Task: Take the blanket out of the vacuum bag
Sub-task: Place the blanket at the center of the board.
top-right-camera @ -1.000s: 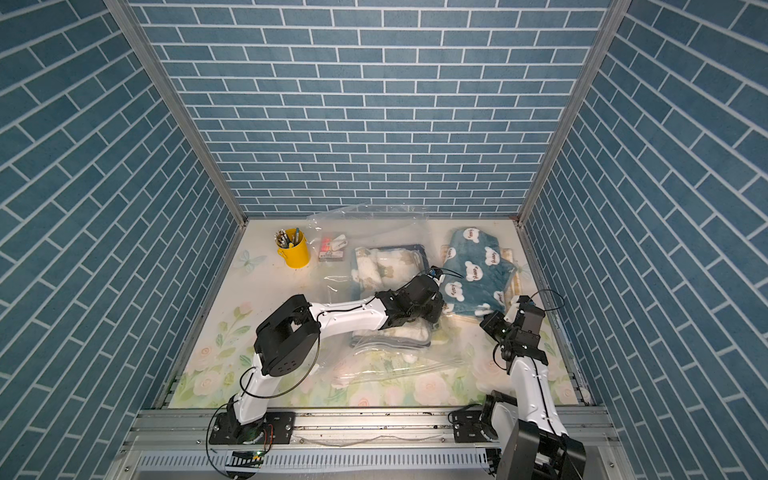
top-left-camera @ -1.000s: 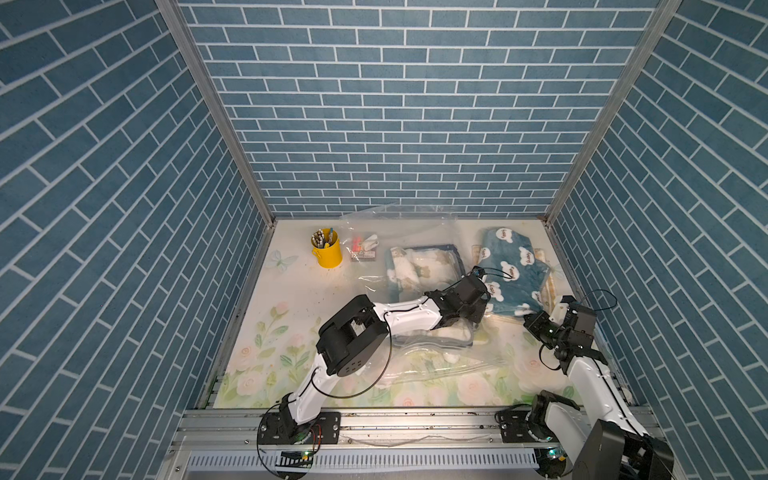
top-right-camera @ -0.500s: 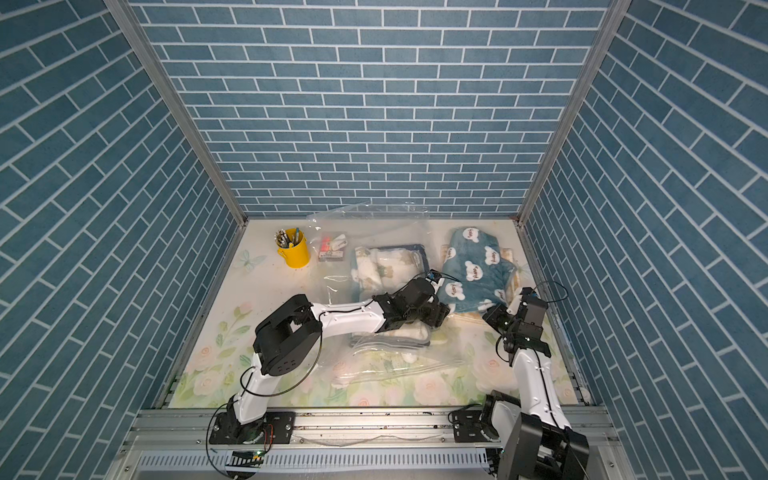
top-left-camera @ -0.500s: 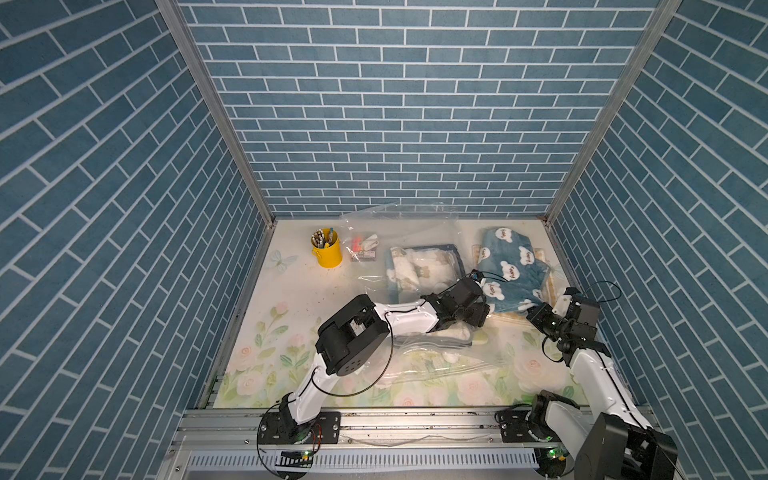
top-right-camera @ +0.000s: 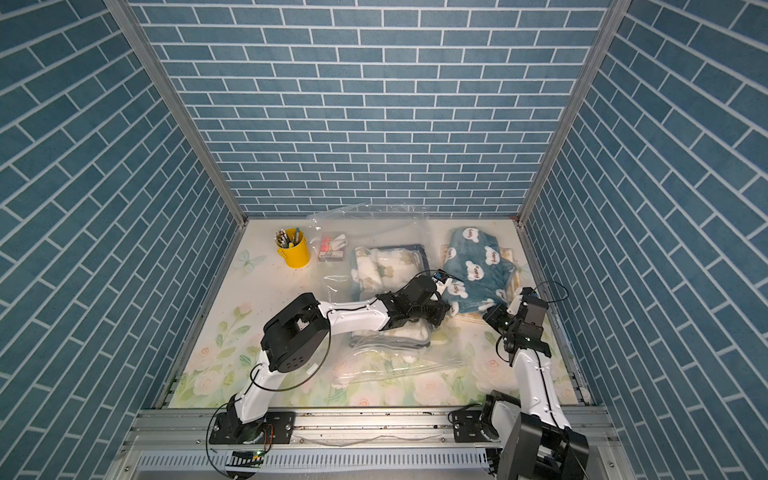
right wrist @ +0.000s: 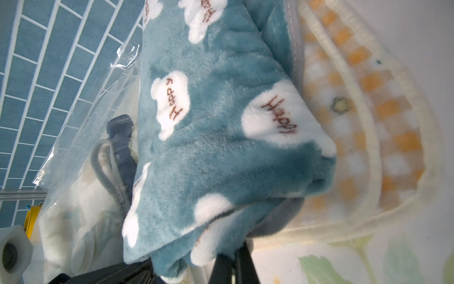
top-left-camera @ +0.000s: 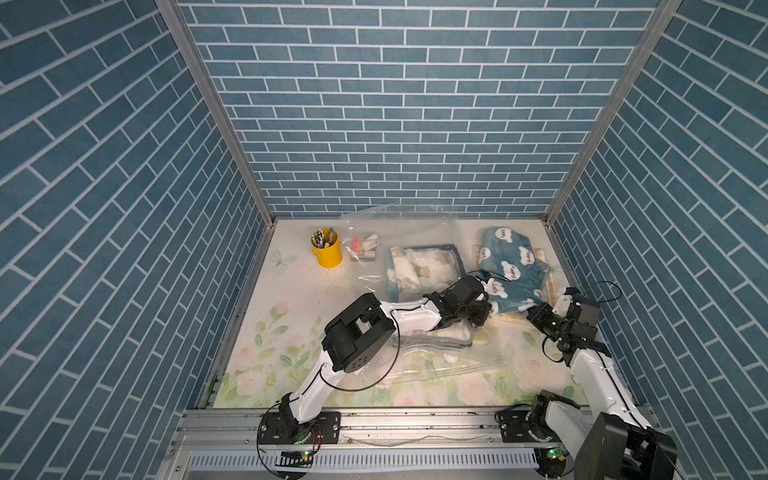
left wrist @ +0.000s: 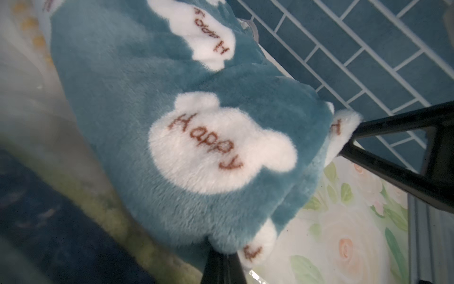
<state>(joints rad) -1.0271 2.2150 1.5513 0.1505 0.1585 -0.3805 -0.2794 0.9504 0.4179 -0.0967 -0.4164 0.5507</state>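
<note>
The left arm (top-left-camera: 411,318) is stretched low from the near-left base across the large crinkly transparent vacuum bag (top-left-camera: 419,365), with the forearm held almost level. The left tool (top-left-camera: 487,308) is pinched narrow on the near-left edge of the teal fleece blanket (top-left-camera: 511,259) patterned with white "Happy" clouds. The right arm (top-left-camera: 594,374) is raised from the near-right base and bent forward. The right tool (top-left-camera: 535,312) is closed narrow on the blanket's near-right corner. The blanket is spread at the far right of the floral bench (top-left-camera: 291,324), just beside the bag, over a cream and orange checked cloth (right wrist: 368,123).
</note>
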